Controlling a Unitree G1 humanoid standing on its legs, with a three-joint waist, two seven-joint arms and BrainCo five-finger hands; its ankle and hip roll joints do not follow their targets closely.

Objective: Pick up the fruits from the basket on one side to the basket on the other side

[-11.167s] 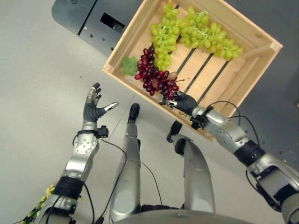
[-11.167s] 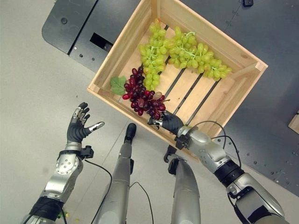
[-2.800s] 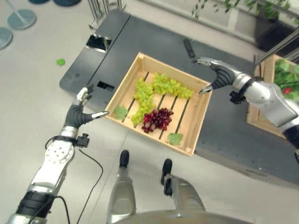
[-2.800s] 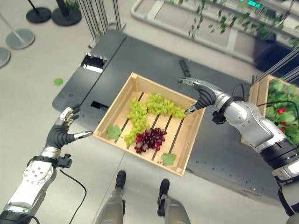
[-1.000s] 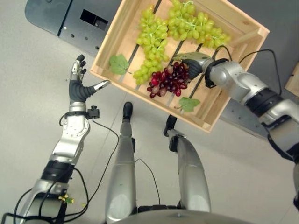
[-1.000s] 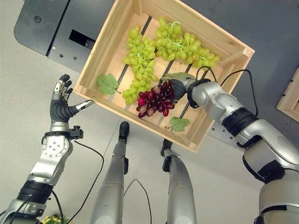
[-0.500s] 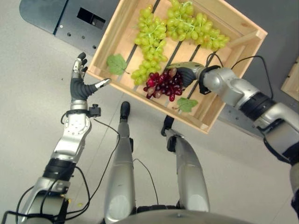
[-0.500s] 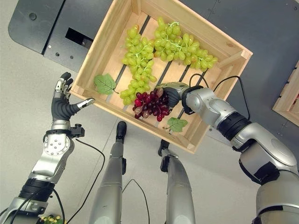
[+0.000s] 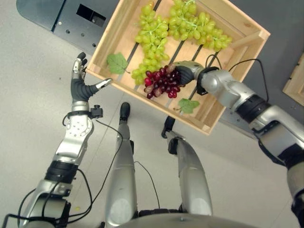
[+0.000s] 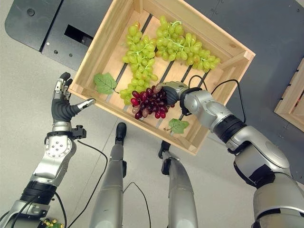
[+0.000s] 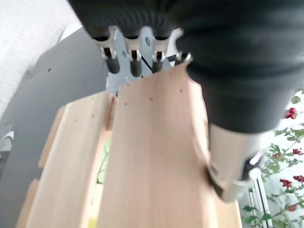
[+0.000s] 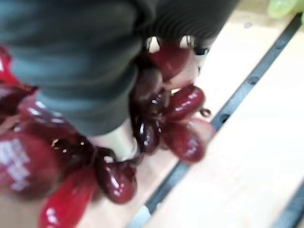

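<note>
Glossy red grapes (image 10: pixel 148 102) in slatted wooden crate (image 10: pixel 227 83), right hand (image 10: pixel 172 92) closing around bunch

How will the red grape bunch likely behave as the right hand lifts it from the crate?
The red grape bunch will probably dangle and swing, being many grapes on a loose cluster. Its glossy grapes look slippery where the right hand curls round them. Grapes might drop into the wooden crate.

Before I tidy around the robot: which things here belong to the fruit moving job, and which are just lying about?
Part of the job:
red grapes, with the right hand closing on them
two green grape bunches
wooden crate
left hand, open beside the crate

Just lying about:
loose leaves
dark platform
</note>
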